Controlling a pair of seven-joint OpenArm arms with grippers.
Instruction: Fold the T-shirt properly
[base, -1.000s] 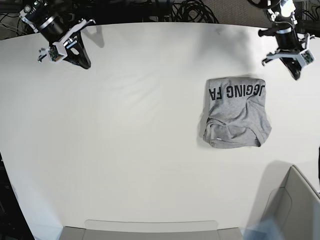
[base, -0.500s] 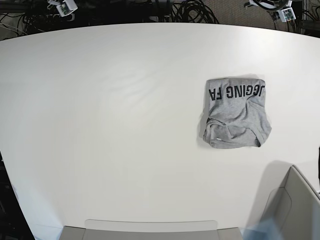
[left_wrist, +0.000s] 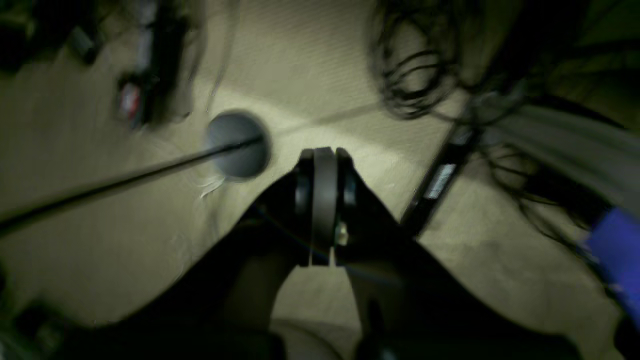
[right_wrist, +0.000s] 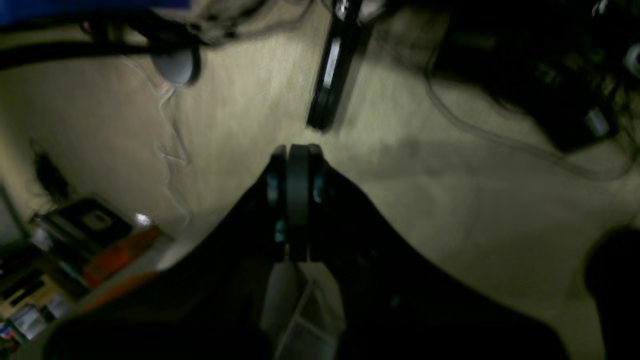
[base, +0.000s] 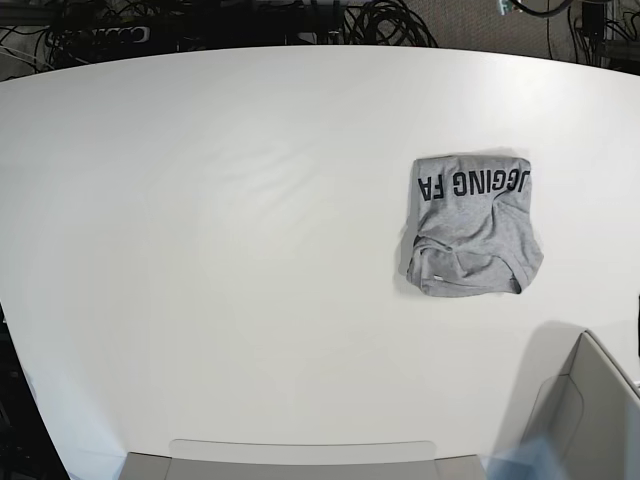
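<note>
Centrally right on white table (base: 250, 250): T-shirt (base: 470, 225), folded compact, lettering up. Soft, light, limp cotton; pinch doubled edges. Left pincer (left_wrist: 324, 207) and right pincer (right_wrist: 295, 202) pressed together, empty, off table.

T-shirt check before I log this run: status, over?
Left gripper shut, right gripper shut, both empty, off the table. T-shirt folded compact, lettering partly showing. Nothing on it.

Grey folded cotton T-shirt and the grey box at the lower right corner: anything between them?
Base view: only bare white table separates T-shirt from box.
</note>
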